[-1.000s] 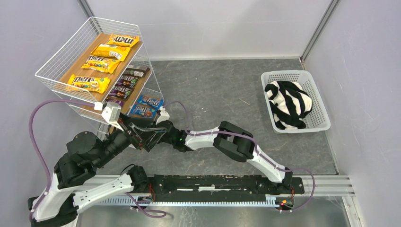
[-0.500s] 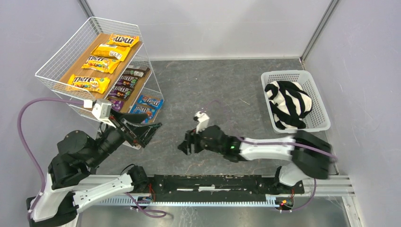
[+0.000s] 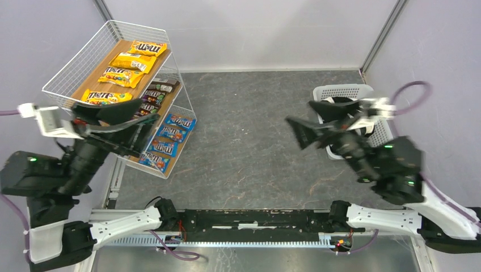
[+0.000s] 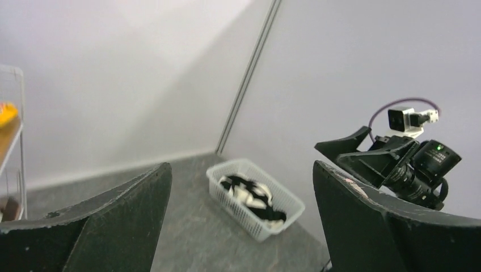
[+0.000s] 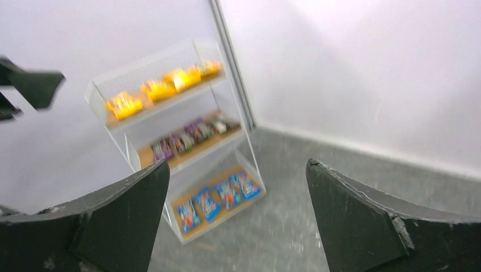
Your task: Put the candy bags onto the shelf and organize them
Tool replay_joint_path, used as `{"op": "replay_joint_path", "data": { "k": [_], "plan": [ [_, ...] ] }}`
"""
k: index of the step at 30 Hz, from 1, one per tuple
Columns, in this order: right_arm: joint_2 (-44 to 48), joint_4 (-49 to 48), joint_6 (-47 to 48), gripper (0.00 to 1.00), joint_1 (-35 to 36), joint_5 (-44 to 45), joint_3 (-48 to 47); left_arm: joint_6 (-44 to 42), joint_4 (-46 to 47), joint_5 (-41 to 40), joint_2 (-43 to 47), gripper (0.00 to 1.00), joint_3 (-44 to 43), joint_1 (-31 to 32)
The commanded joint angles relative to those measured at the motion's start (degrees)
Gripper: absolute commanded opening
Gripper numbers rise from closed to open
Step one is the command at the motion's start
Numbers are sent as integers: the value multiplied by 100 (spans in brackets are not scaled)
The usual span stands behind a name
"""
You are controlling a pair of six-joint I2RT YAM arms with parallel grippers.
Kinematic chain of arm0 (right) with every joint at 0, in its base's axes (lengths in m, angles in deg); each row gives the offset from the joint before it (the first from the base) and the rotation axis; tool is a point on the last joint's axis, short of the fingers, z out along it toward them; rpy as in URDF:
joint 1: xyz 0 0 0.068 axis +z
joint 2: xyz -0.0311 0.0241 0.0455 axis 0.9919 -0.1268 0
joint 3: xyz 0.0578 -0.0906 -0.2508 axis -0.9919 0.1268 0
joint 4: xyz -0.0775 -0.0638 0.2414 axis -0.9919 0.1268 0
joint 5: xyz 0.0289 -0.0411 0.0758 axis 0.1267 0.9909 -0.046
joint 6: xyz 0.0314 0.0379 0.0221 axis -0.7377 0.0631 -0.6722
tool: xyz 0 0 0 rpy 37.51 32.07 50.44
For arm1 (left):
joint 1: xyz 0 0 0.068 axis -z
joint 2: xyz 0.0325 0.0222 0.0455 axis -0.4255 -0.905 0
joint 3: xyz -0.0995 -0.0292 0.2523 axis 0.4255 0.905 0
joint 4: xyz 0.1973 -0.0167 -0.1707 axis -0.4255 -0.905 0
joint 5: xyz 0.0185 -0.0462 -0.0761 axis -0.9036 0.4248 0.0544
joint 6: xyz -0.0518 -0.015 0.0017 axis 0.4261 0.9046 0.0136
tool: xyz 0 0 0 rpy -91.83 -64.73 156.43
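Left gripper (image 3: 142,115): jaws flung wide and holding nothing, up in the air just in front of the shelf (image 3: 71,71), pointing across at the other arm.
Right gripper (image 3: 299,112): wide open as well and empty, raised over by the white basket (image 3: 340,90) and facing the shelf.
Candy bags (image 3: 120,76): all on the shelf, with yellow ones along the top board, dark purple on the middle, blue on the bottom.
Striped cloth (image 4: 249,195): lying in the basket, well apart from the shelf.
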Motion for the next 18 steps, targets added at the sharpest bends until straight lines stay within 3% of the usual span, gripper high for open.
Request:
{"op": "replay_joint_path", "data": {
  "k": [1, 8, 18],
  "plan": [
    [131, 164, 765, 98, -8, 107, -787, -608, 449, 350, -324, 100, -701, 6],
    [246, -127, 1132, 98, -7, 114, -983, -735, 786, 309, -255, 100, -865, 10],
    [530, -518, 1236, 98, -6, 570, -320, -778, 835, 228, -198, 100, -779, 10]
  ]
}}
